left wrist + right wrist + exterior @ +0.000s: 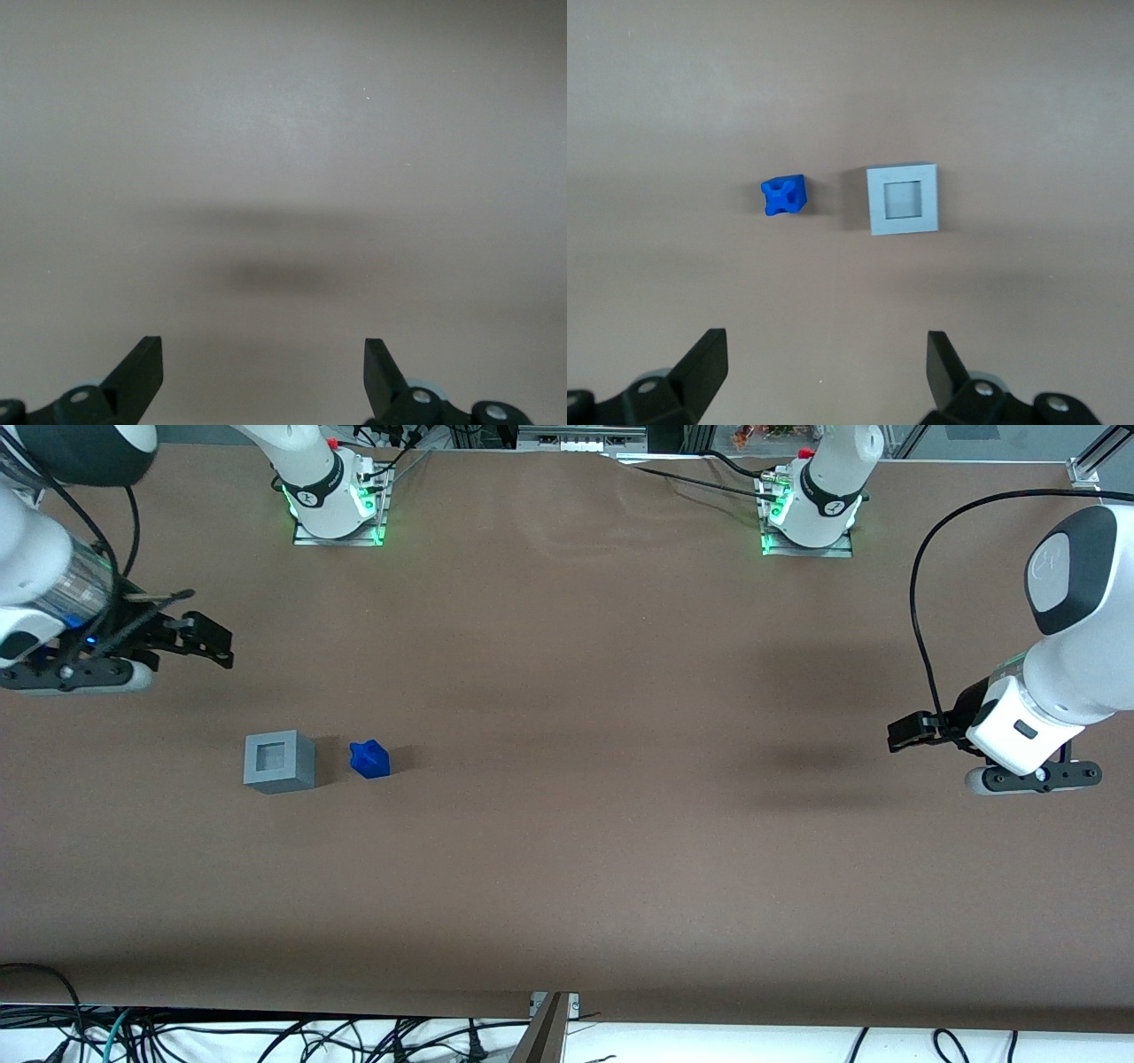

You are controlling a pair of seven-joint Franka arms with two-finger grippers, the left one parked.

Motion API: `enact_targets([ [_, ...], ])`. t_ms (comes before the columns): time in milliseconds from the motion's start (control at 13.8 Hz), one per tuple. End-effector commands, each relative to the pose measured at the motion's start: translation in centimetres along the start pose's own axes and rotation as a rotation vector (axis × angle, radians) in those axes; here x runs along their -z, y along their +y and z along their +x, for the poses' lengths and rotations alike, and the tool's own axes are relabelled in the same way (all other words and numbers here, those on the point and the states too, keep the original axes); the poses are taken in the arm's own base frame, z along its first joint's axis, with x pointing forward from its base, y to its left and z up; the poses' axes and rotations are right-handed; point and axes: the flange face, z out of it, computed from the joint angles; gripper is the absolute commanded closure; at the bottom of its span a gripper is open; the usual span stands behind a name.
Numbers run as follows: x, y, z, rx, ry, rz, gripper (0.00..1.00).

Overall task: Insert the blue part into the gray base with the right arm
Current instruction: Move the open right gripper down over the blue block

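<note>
Two task pieces sit just beside each other on the brown table (pixel 620 850), apart and not touching: the gray base (pixel 279 762) and the blue part (pixel 369 759). Taking the gray base as the landmark, the blue part lies beside it toward the parked arm's end of the table, about level with it from the front camera. The base stands upright with its square recess facing up and nothing in it, so the insertion has not begun.

The right arm (pixel 40 576) carries its gripper (pixel 208 645) above the table, farther from the front camera than the gray base and a little more toward the working arm's end. Its fingers (pixel 704 367) stand wide apart and hold nothing. In the right wrist view both the gray base (pixel 903 199) and the blue part (pixel 784 195) show ahead of the spread fingertips, well apart from them.

The relation that matters, as I judge it: the blue part lies beside the base as seen from the hand, so the gripper likely has to travel toward the front camera but not over or around the gray base to reach it. The blue part looks blocky with no clear long axis, sitting slightly turned against the base's edges; which face carries its stub I cannot tell
</note>
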Motion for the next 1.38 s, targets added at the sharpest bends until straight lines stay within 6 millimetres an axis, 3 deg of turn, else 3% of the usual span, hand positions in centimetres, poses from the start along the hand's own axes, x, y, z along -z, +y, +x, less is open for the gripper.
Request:
enact_targets([
  [0,-7.0,-2.2,0.4,-0.013,0.006,0.004,0.01],
  [145,-13.1,-5.1,-0.6,-0.026,0.055,0.014,0.01],
  [363,-21.0,-6.6,-2.0,-0.034,0.125,0.029,0.01],
  [508,-24.8,-7.1,-1.8,-0.024,0.150,0.033,0.01],
  [944,-32.4,-8.3,-0.8,-0.006,0.220,0.047,0.01],
  [1306,-32.5,-8.5,-0.3,0.006,0.237,0.049,0.02],
])
